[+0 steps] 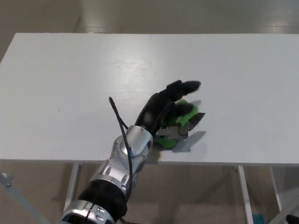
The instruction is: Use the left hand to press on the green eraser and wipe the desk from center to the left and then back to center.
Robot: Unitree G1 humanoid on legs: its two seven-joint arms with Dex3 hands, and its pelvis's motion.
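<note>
left hand (169, 112): curled over the eraser, thumb and fingers closed around it
green eraser (180, 122): held under the palm and fingers, toward the fingertip side, near the desk's front edge
desk (70, 70): open surface extends beyond and left of the hand
right hand: not seen
</note>
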